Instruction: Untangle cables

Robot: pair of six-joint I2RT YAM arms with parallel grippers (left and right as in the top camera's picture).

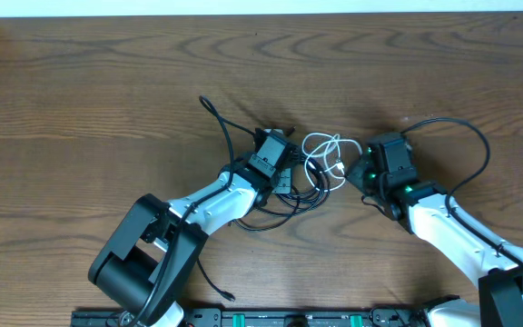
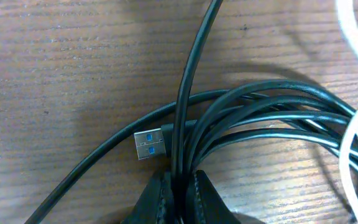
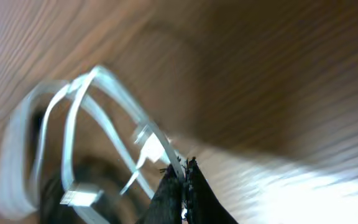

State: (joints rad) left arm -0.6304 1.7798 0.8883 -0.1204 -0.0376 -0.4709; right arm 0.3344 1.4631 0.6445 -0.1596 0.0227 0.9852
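Observation:
A tangle of thin black cables (image 1: 284, 186) lies mid-table, with one black strand (image 1: 218, 123) trailing down toward the front edge. A white cable (image 1: 323, 156) loops beside it on the right. My left gripper (image 1: 280, 173) is shut on several black cable strands (image 2: 253, 118); a blue USB plug (image 2: 150, 144) lies next to its fingers (image 2: 180, 186). My right gripper (image 1: 357, 174) is shut on the white cable (image 3: 104, 106), pinched between its fingertips (image 3: 184, 169); that view is blurred. A white plug (image 3: 79, 198) shows at its lower left.
The wooden table (image 1: 80, 100) fills the view. A thicker black wire (image 1: 468, 145) arcs from the right arm. A pale wall edge (image 1: 243, 7) runs along the top. A black rail (image 1: 289, 318) sits at the front edge.

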